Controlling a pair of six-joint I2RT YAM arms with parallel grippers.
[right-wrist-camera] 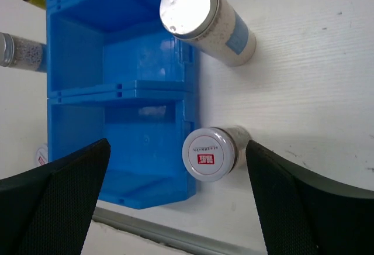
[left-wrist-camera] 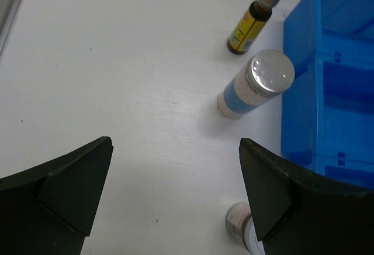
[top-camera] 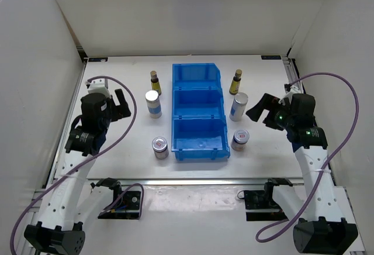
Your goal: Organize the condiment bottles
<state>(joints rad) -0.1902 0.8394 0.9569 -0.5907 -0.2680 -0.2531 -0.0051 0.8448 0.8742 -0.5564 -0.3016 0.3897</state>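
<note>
Left of the blue bin (top-camera: 199, 147) stand a dark-brown bottle (top-camera: 155, 83), a white blue-labelled cylinder (top-camera: 153, 104) and a short silver-lidded jar (top-camera: 160, 147). Right of it stand a second brown bottle (top-camera: 235, 82), cylinder (top-camera: 238, 106) and short jar (top-camera: 239, 140). My left gripper (top-camera: 121, 104) is open and empty above the table left of the cylinder (left-wrist-camera: 256, 83); the bottle (left-wrist-camera: 251, 23) is further off, the jar (left-wrist-camera: 238, 221) by my right finger. My right gripper (top-camera: 260, 110) is open and empty, high over the short jar (right-wrist-camera: 209, 153) and cylinder (right-wrist-camera: 204, 18).
The bin's (right-wrist-camera: 76, 62) three compartments hold nothing. White walls close the table at the back and both sides. A metal rail (top-camera: 193, 180) runs along the near edge. Purple cables loop off both arms.
</note>
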